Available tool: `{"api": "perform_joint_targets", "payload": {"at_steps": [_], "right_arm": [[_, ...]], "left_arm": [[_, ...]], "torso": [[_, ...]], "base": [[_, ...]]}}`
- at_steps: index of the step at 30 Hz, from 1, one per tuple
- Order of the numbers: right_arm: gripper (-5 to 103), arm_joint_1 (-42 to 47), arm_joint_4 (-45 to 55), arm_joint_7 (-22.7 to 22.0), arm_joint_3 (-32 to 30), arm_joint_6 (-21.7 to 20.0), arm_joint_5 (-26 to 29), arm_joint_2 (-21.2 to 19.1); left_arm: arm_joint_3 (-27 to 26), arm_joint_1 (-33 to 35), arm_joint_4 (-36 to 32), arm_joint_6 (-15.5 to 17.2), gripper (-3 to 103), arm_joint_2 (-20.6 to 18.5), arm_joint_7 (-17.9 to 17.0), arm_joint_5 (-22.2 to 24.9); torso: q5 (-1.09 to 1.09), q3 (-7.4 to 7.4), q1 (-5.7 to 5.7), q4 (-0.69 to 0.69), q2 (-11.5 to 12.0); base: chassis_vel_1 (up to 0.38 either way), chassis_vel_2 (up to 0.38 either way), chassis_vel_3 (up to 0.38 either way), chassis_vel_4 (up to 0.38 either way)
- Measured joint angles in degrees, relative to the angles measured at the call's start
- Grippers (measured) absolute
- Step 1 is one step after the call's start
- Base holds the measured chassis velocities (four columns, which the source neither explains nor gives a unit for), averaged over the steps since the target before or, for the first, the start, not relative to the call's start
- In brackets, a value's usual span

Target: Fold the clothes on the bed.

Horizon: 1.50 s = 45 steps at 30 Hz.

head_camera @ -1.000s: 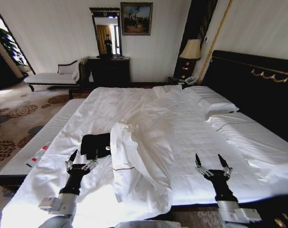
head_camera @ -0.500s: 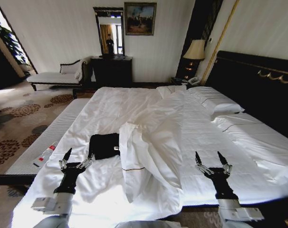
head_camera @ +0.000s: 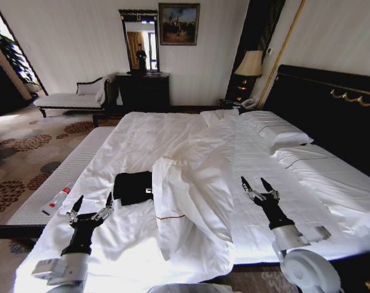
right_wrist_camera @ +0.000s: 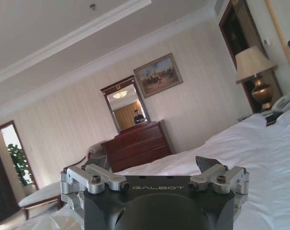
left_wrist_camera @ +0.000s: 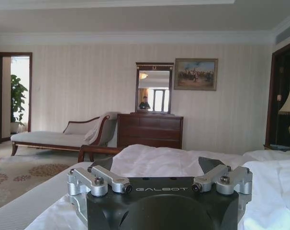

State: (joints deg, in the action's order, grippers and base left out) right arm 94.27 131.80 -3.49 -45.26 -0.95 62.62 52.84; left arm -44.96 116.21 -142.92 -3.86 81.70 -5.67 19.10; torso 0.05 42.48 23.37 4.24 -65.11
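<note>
The clothes [head_camera: 134, 186] lie as a small black bundle on the white sheet of the bed [head_camera: 154, 131], left of a rumpled white duvet [head_camera: 194, 195]. My left gripper [head_camera: 91, 206] hovers open over the bed's near left corner, a short way in front and left of the black bundle, holding nothing. My right gripper [head_camera: 257, 188] is open above the duvet on the right side, raised and empty. In the left wrist view the open left gripper [left_wrist_camera: 159, 172] points across the bed; the right wrist view shows the right gripper [right_wrist_camera: 154, 175] open too.
A narrow white bench [head_camera: 57, 183] runs along the bed's left side with a small red-and-white object [head_camera: 57, 199] on it. Pillows [head_camera: 273, 131] and a dark headboard [head_camera: 328, 116] are on the right. A dresser [head_camera: 142, 91], chaise [head_camera: 69, 99] and lamp [head_camera: 248, 64] stand at the far wall.
The camera shifted only slightly, so the bed sits almost the same in view. My right gripper rose and moved forward and left over the duvet. My left gripper moved slightly toward the near left corner.
</note>
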Motion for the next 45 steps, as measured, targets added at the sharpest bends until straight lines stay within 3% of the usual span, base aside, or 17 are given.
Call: {"api": "perform_joint_targets", "payload": {"at_steps": [1, 3, 6, 9, 11, 12, 17, 22, 34, 45], "right_arm": [[100, -2.8, -0.5, -0.7, 0.2, -1.9, 6.2, -3.5], [100, -3.8, -0.7, -1.0, 0.4, -2.5, 8.1, -4.5], [100, -14.0, -2.6, -6.0, 5.7, -9.2, 19.8, -12.0], [100, -20.2, -3.7, -8.8, 10.3, -12.0, 23.4, -13.8], [100, -31.3, -5.5, -14.3, 18.9, -16.4, 28.6, -14.0], [100, -31.3, -5.5, -14.3, 18.9, -16.4, 28.6, -14.0], [100, -46.2, -11.4, -19.9, 35.4, -19.9, 30.9, -8.7], [100, -52.7, -13.9, -23.6, 42.9, -22.8, 31.1, -4.7], [100, -60.6, -21.4, -26.4, 51.7, -26.1, 30.2, 1.4], [100, -63.2, -28.6, -26.8, 55.3, -25.9, 26.7, 7.1]], "left_arm": [[-0.2, 1.0, -0.3, 0.3, 100, 1.0, 0.0, -0.6], [-0.3, 1.3, -0.3, 0.5, 100, 1.3, 0.0, -0.9], [-0.5, 2.9, -0.3, 1.9, 100, 3.9, -0.8, -3.3], [-0.5, 3.5, -0.3, 2.3, 100, 4.9, -1.2, -4.6], [-0.5, 4.0, -0.4, 2.7, 100, 6.2, -1.7, -6.0], [-0.5, 4.0, -0.4, 2.7, 100, 6.2, -1.7, -6.0], [-0.5, 5.1, -0.4, 2.9, 100, 8.5, -2.6, -7.5], [-0.2, 5.6, -0.4, 2.4, 100, 9.8, -3.1, -8.8], [-0.1, 7.8, -0.4, 0.3, 100, 10.4, -5.1, -8.1], [0.2, 7.3, -0.3, 2.5, 100, 10.5, -6.8, -6.3]], "torso": [[-0.02, 0.01, 0.0, 0.01, 0.0], [-0.01, 0.0, 0.0, 0.01, 0.0], [-0.05, 0.0, 0.0, 0.01, 0.0], [-0.06, 0.0, 0.0, 0.04, 0.0], [-0.05, 0.0, 0.0, 0.02, 0.0], [-0.05, 0.0, 0.0, 0.02, 0.0], [-0.05, 0.01, 0.01, 0.01, 0.0], [-0.07, 0.0, 0.0, 0.03, 0.0], [-0.06, 0.0, 0.0, 0.03, 0.0], [-0.05, 0.0, 0.0, 0.03, 0.0]], "base": [[0.0, 0.0, 0.0, 0.0], [0.0, 0.0, 0.0, 0.0], [0.0, 0.0, 0.0, 0.0], [0.0, 0.0, 0.0, 0.0], [0.0, 0.0, 0.0, 0.0], [0.0, 0.0, 0.0, 0.0], [0.0, 0.0, 0.0, 0.0], [0.0, 0.0, 0.0, 0.0], [0.0, 0.0, 0.0, 0.0], [0.0, 0.0, 0.0, 0.0]]}}
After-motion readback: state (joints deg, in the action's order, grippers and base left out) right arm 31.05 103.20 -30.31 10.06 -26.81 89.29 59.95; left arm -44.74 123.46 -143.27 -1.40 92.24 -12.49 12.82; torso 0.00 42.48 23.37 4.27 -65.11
